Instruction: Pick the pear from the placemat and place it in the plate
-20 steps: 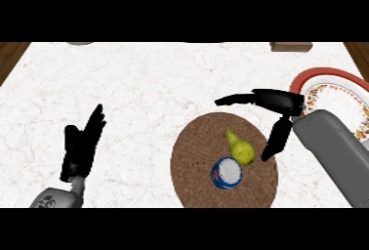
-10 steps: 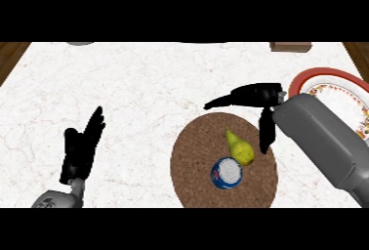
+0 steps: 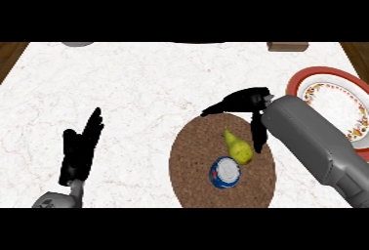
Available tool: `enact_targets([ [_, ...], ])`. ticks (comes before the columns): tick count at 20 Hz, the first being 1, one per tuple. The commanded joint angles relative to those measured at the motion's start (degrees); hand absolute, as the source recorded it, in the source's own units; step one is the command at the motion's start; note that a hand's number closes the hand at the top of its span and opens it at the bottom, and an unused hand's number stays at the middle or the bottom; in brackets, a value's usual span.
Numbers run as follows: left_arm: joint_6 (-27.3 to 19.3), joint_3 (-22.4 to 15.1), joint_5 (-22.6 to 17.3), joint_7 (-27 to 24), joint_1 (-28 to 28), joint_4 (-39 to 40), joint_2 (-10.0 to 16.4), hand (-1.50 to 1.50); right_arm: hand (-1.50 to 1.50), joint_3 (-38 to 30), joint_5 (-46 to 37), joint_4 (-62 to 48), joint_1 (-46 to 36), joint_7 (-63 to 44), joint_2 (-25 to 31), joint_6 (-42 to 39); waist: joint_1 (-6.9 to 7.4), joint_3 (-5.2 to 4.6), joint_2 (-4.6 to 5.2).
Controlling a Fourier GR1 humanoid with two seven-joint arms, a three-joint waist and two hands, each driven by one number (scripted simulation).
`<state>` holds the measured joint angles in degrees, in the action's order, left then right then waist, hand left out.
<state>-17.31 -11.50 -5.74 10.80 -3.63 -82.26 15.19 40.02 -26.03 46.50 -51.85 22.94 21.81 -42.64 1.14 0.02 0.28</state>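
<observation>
Grey at the forearm and black at the fingers, the left hand (image 3: 79, 151) sits nearest, low at the view's left on the white marble counter (image 3: 144, 88). Its fingers are straight, point up and hold nothing, and it looks parked there to stay out of the working side. To its right lies the round brown placemat (image 3: 191, 161). On the mat's near half stands a small blue-and-white tin (image 3: 225, 172), so close to the pear's fat end that I cannot tell whether they touch. The yellow pear (image 3: 238, 150) lies on its side a little farther in, near the mat's middle, with its narrow end pointing away; it has not been lifted. Just beyond it hangs the right hand (image 3: 249, 100), its grey forearm coming in slantwise from the lower right. Its fingers (image 3: 258, 136) are spread open and reach out to the left beyond the narrow end, while the thumb points down along the pear's right flank. The fruit lies near the gap between them, with nothing curled round it. That spread seems meant to straddle the pear before closing, and coming in from the right should keep the hand clear of the tin. Farther right is the red-rimmed patterned plate (image 3: 331, 97), cut by the view's edge and well placed for a short carry. At the far edge sit a grey thing (image 3: 75, 44) and a brown box (image 3: 288, 47), both cut off.
</observation>
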Motion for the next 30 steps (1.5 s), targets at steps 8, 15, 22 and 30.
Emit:
enact_targets([
  [8,1.9,2.7,0.7,-2.0,-2.7,5.5,-1.1,0.00,-1.50,3.7,-5.1,-6.4,-0.7,10.2,-1.8,-2.5,-0.52,-0.03,-0.01],
  [15,0.4,-0.2,2.9,2.8,-0.8,-1.7,-3.0,0.00,-1.50,2.9,-5.7,-9.1,-1.4,11.3,-3.2,-1.4,-0.16,0.01,-0.02],
  [22,3.0,3.3,1.3,1.0,0.5,-1.3,-1.2,0.00,1.50,6.2,-9.6,-7.4,3.0,12.4,-4.1,4.0,-0.37,0.00,-0.08],
  [30,1.1,3.0,3.9,3.5,-0.3,-2.2,-2.9,0.00,1.50,2.6,-10.6,-11.0,0.4,14.6,-7.5,8.7,-0.43,0.00,-0.13],
])
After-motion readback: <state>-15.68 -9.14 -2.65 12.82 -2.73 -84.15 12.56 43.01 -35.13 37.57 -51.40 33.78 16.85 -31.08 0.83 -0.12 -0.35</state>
